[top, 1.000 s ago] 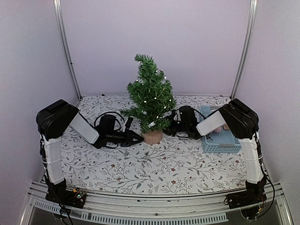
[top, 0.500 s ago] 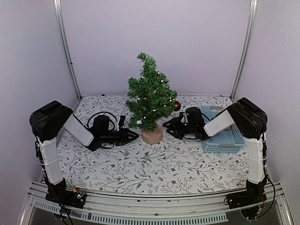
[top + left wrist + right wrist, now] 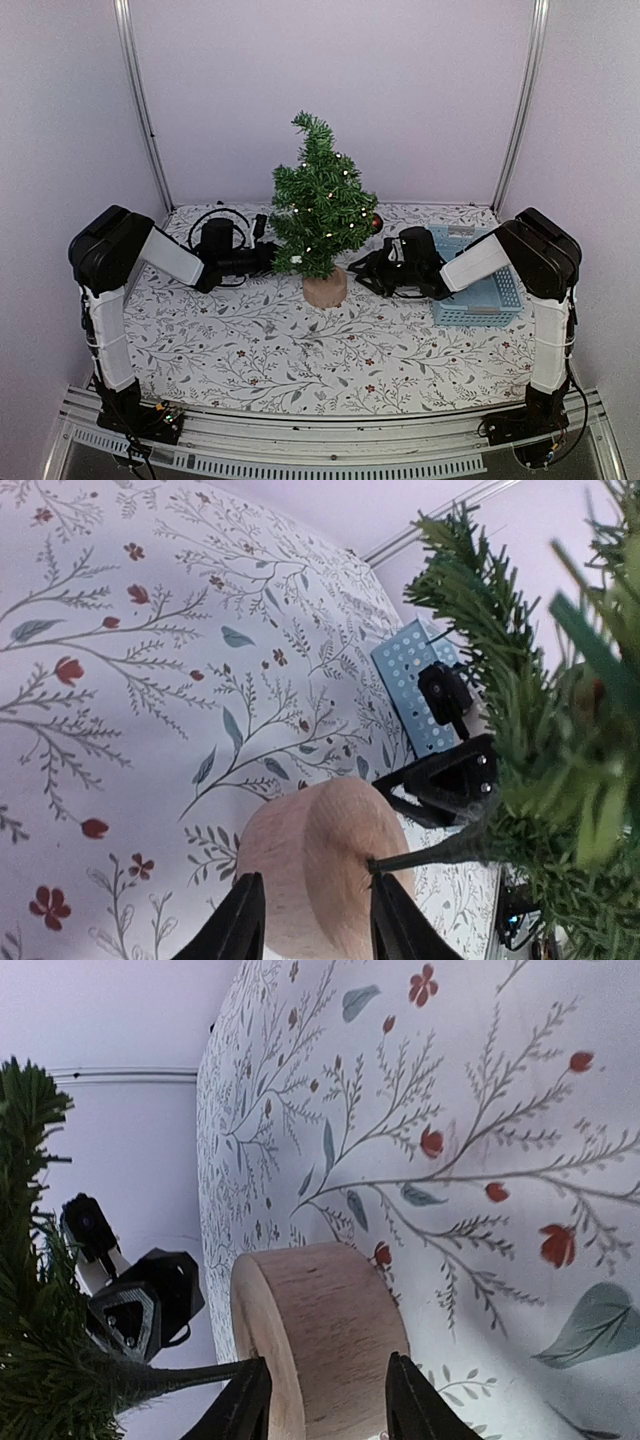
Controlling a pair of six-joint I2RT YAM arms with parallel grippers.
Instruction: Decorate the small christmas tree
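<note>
Small christmas tree [image 3: 320, 205] stands upright at centre of the top view on its round wooden base [image 3: 325, 291].

Left gripper [image 3: 268, 258] sits at the left edge of the foliage, right gripper [image 3: 360, 272] just right of the base. Both pairs of jaws are apart and hold nothing.

Judgement: the tree is probably light, top-heavy and easily tipped. The needles look springy and would give poor purchase. The stiff base or the thin trunk [image 3: 430, 850] is the better hold.

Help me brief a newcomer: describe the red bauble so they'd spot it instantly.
Find the small christmas tree standing mid-table on the floral cloth. At its edge facing the blue basket, about halfway up, sits a red bauble: the only round red thing among tiny white lights.
</note>
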